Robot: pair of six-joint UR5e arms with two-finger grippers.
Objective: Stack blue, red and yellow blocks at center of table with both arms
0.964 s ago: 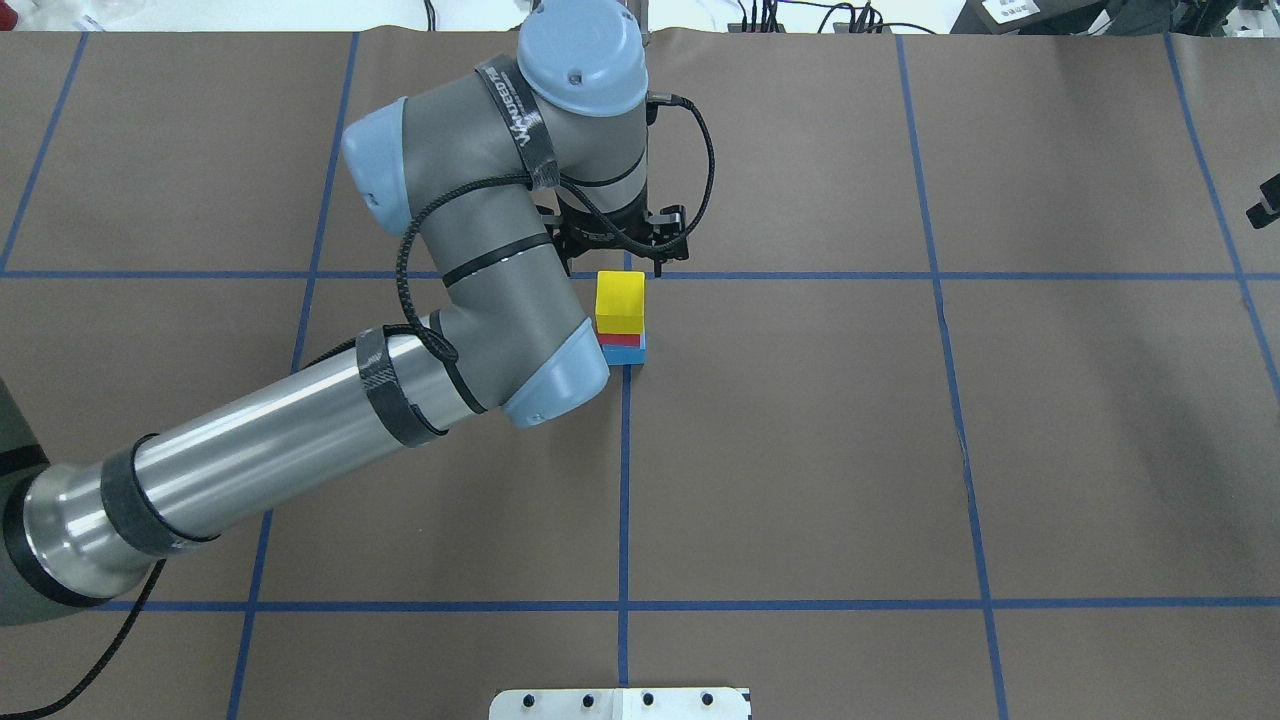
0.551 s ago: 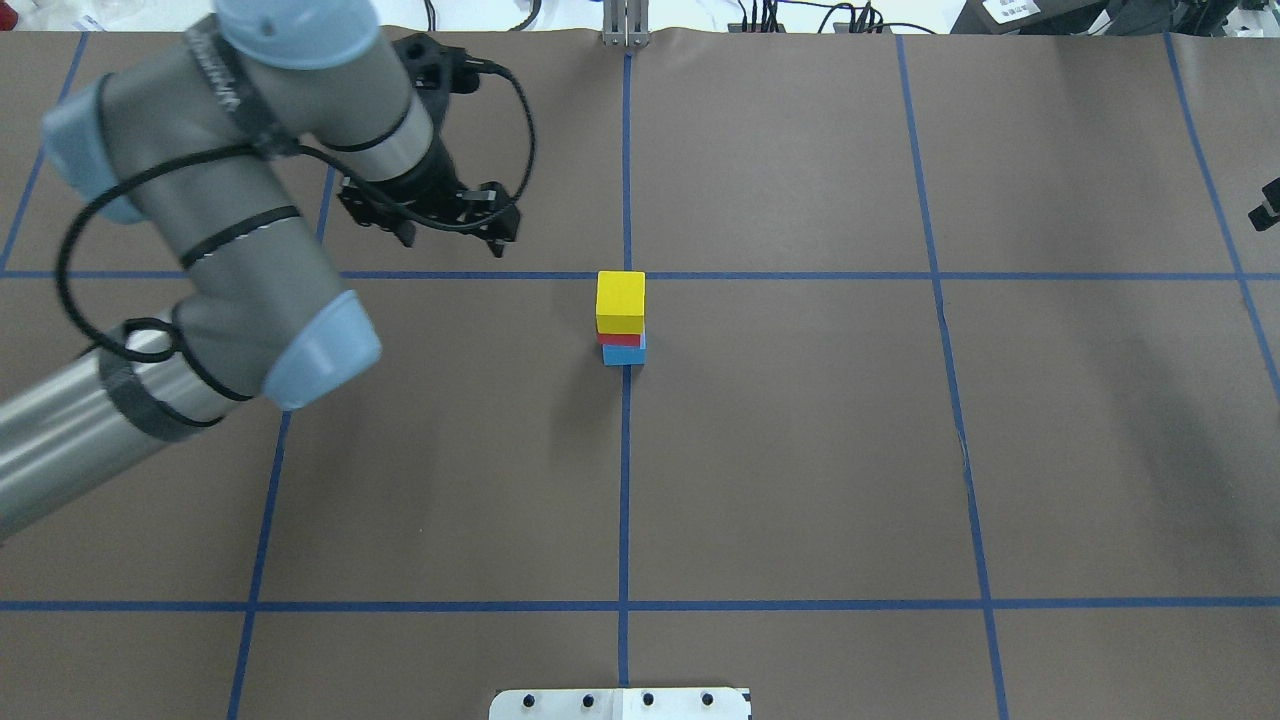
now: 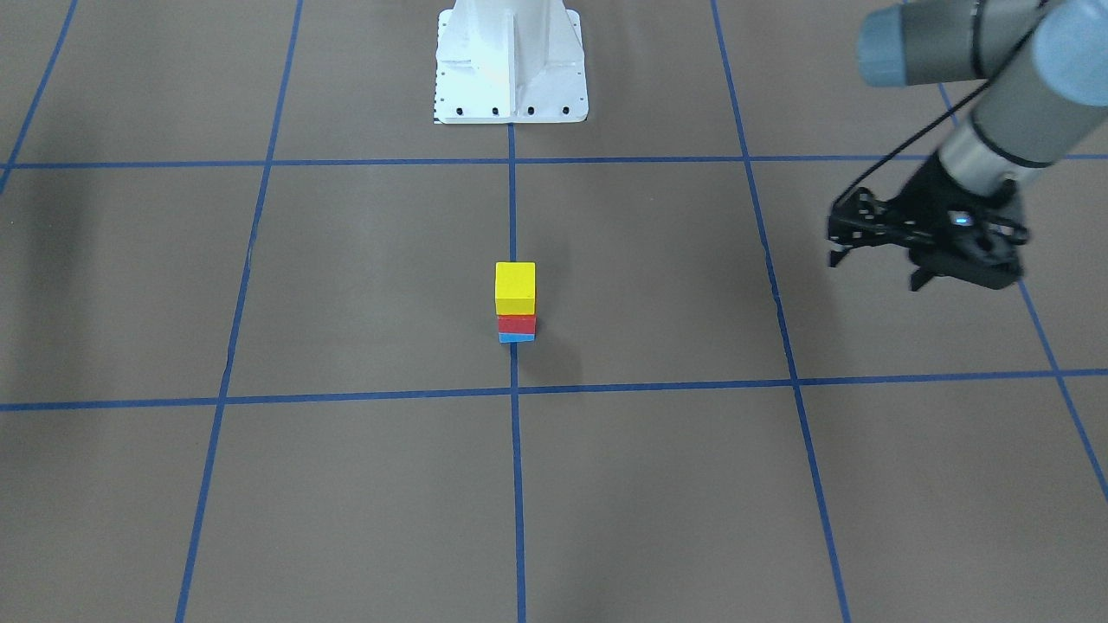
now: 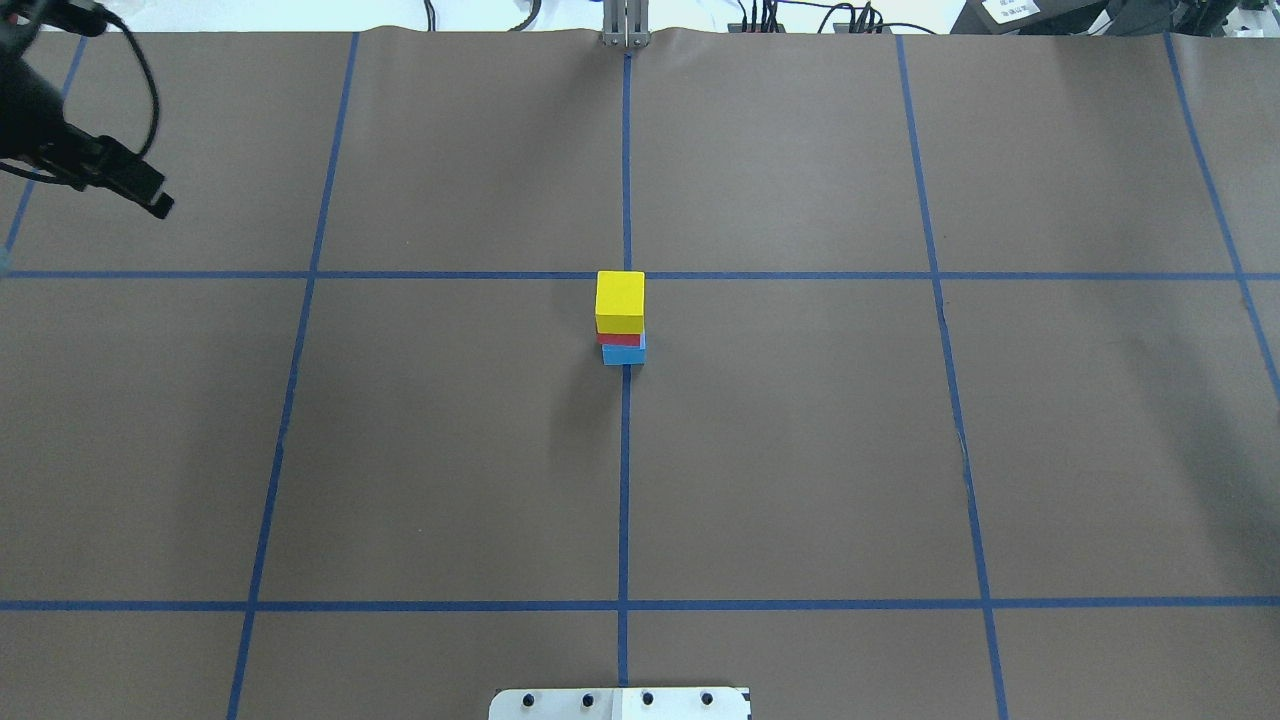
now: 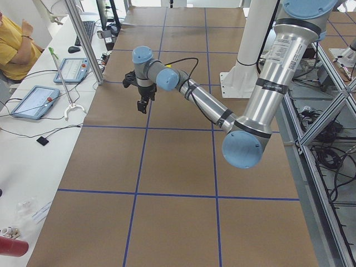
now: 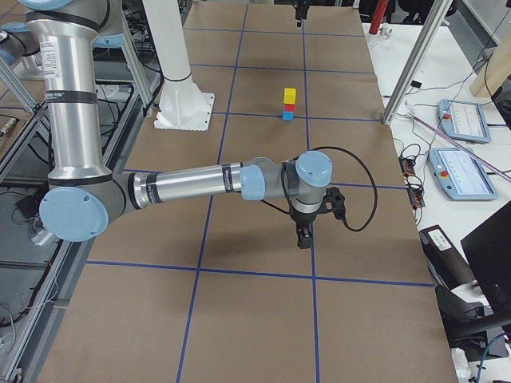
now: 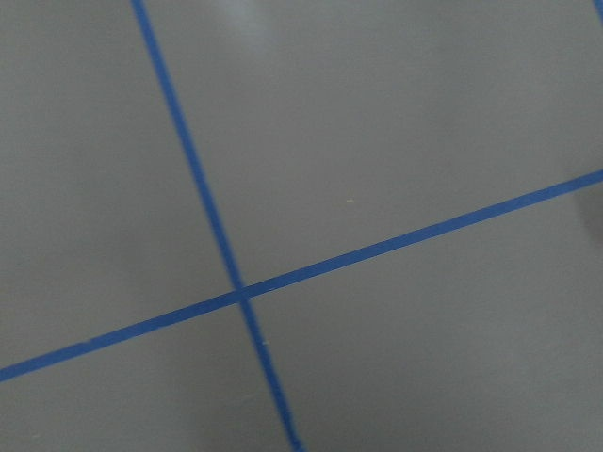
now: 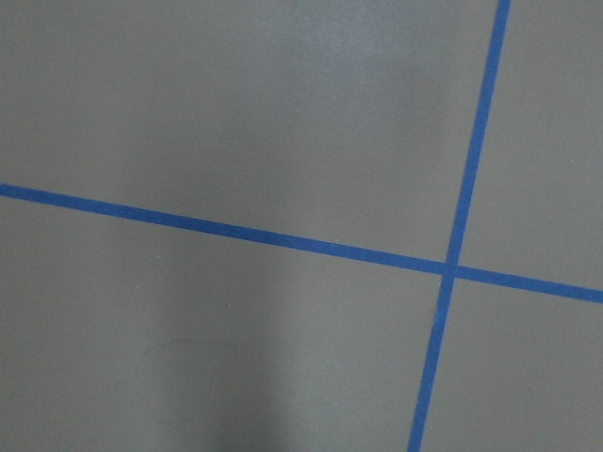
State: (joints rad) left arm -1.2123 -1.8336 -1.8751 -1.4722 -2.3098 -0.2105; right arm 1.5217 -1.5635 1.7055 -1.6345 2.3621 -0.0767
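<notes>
Stack (image 4: 621, 322) upright, long axis vert., yellow (image 4: 620, 298) top, red (image 4: 621, 339) mid, blue (image 4: 623, 355) btm

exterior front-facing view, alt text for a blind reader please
A yellow cube sits on a red block on a blue block, stacked at the centre of the brown table with blue tape lines. The black left gripper hangs open and empty far to the view's right.
</notes>
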